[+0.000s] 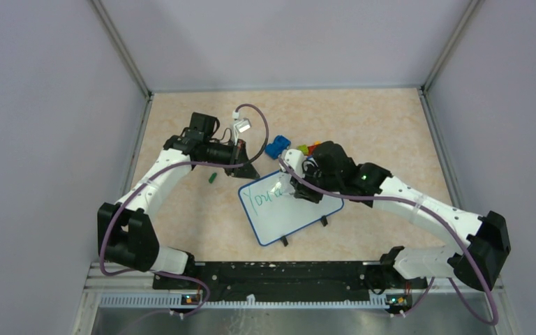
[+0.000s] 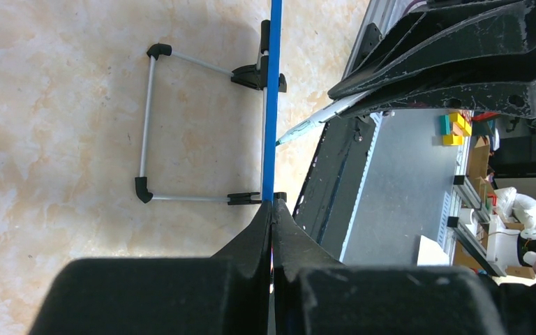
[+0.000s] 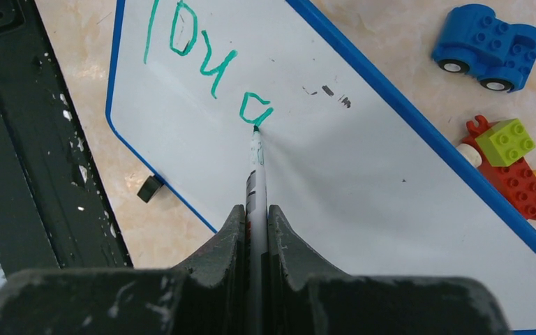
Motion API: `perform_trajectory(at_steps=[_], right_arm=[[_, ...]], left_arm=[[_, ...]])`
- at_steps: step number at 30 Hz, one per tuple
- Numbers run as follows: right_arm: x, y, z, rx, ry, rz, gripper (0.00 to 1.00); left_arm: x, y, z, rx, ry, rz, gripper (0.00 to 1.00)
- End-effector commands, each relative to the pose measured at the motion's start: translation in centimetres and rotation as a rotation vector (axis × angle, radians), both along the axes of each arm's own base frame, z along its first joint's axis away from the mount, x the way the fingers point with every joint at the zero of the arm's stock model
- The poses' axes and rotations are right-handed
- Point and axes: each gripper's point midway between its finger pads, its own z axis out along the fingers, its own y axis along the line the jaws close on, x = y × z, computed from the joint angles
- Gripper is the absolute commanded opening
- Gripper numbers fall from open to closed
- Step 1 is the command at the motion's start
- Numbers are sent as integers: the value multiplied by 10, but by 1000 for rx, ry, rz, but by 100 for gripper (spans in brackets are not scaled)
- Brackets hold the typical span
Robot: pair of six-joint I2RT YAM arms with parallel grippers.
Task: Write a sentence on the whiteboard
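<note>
The whiteboard [image 1: 294,218], white with a blue rim, lies at the table's middle, tilted up on its wire stand [image 2: 148,118]. Green script on it reads "You a" [image 3: 202,59]; it also shows in the top view [image 1: 264,195]. My left gripper [image 2: 272,208] is shut on the board's blue rim [image 2: 273,105] at its far left corner [image 1: 246,170]. My right gripper [image 3: 256,213] is shut on a green marker [image 3: 255,157]; its tip touches the board at the letter "a" [image 3: 255,108]. In the top view the right gripper [image 1: 300,188] is over the board's far edge.
A blue toy car [image 3: 485,45] and a red and green brick toy [image 3: 513,157] lie just past the board's far edge, by my right wrist [image 1: 277,147]. A small green cap [image 1: 212,177] lies left of the board. Walls close in three sides.
</note>
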Motion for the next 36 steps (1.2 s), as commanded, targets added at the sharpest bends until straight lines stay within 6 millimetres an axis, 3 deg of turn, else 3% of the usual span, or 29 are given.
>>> perform_trajectory(at_steps=[1, 5, 10, 17, 29, 36], right_arm=[[0, -7, 2, -4, -24, 5, 0], [5, -12, 6, -16, -54, -18, 0], [9, -11, 25, 5, -85, -24, 0], [3, -4, 48, 65, -75, 1, 0], [22, 5, 42, 66, -108, -46, 0], [25, -1, 31, 35, -109, -73, 0]], left_arm=[[0, -2, -2, -5, 1, -10, 0], [-1, -2, -2, -3, 0, -9, 0], [-1, -3, -1, -6, 1, -10, 0], [-1, -3, 0, -8, 0, -13, 0], [-2, -3, -1, -7, 0, -13, 0], [-1, -3, -1, -5, -1, -12, 0]])
